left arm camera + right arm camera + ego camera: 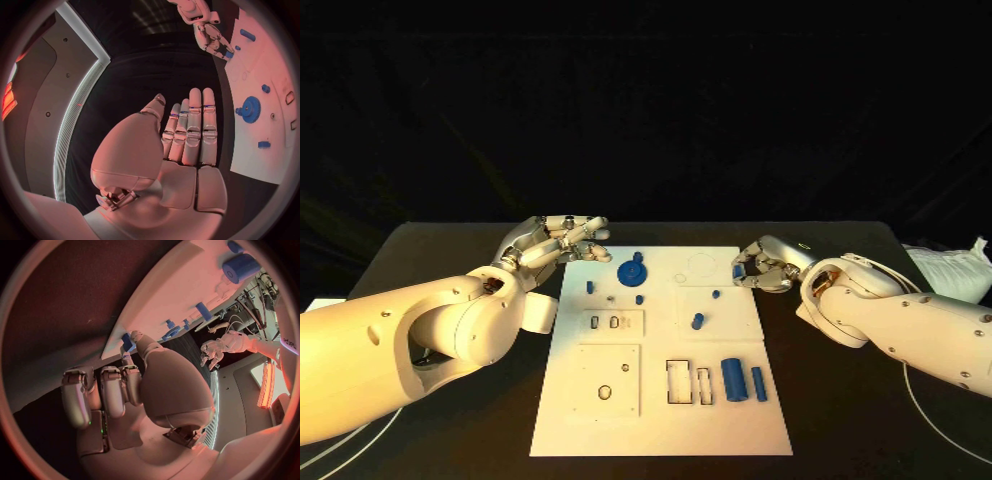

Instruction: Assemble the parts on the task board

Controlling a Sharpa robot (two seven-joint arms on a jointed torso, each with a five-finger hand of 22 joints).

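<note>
The white task board [661,420] lies in the middle of the black table. A blue gear [632,271] sits near its far left, with small blue pegs [698,321] around it. A blue cylinder [731,381] and a blue bar [759,384] lie at the near right. My left hand [567,243] hovers by the board's far left corner, fingers [194,125] partly curled and holding nothing. My right hand [764,265] is curled at the board's far right edge and pinches a small blue part [127,342] at its fingertips; the part [229,54] also appears in the left wrist view.
Empty slots and cut-outs [678,381] mark the near half of the board. A white bundle with cables [952,270] lies at the table's right edge. Bare black table surrounds the board on both sides.
</note>
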